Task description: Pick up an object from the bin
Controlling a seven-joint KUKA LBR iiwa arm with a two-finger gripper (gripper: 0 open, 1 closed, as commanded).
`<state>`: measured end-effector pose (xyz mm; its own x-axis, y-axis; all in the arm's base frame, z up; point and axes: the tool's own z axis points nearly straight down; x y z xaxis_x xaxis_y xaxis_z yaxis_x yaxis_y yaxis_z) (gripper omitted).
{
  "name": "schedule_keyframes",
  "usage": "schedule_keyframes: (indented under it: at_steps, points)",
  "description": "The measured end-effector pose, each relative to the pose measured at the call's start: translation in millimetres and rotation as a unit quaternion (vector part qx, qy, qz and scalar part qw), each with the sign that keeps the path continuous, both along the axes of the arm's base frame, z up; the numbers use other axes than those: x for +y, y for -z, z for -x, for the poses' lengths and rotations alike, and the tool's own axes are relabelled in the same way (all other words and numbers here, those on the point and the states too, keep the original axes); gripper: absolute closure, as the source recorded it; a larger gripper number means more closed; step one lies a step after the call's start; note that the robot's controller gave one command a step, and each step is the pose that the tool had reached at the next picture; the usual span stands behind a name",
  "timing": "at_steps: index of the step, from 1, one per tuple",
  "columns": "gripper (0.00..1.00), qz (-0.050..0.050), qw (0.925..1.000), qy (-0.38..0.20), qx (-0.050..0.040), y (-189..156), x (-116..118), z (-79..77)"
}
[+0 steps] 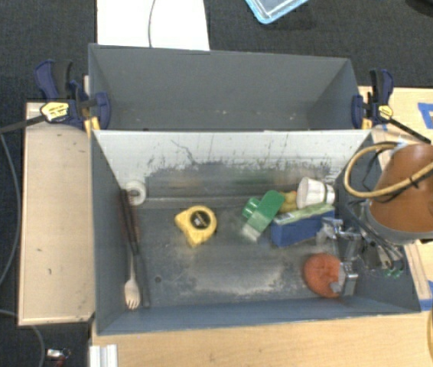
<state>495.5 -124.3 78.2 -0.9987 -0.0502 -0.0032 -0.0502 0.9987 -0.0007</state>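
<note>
Jaw opening cannot be told; the gripper (345, 264) sits just beside a red-orange round object (320, 274) in the bin's (216, 82) near right corner. Centring on it first seems advisable.

**Items outside the task, located from the yellow tape measure (196, 224)**

Take the yellow tape measure as your reference; it lies by itself, touching nothing. Just to its right you find a tilted green plastic piece (262, 211). A blue block (299, 230) lies lengthwise against that piece's right side. Up and well to the right of the tape measure, a white bulb-shaped item (314, 192) rests above the blue block. Left of the tape measure, a long dark-handled brush (130, 243) lies lengthwise with its pale head at the lower end. A white ring (135, 193) sits at the brush's upper end.
</note>
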Motion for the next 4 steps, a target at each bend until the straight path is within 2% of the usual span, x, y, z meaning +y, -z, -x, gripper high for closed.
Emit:
schedule_keyframes:
  at_steps: [1, 2, 3, 4]
  points:
    - [1.0, 0.0, 0.9999, -0.012, 0.0009, 6.4, -1.7, -0.9]
    - [1.0, 0.0, 0.9999, -0.013, 0.0009, 6.3, -1.7, -0.9]
    - [1.0, -0.001, 1.0, -0.006, 0.0026, -56.8, -5.8, -2.6]
    - [1.0, -0.001, 1.0, 0.001, 0.0036, -94.9, -6.7, -3.8]
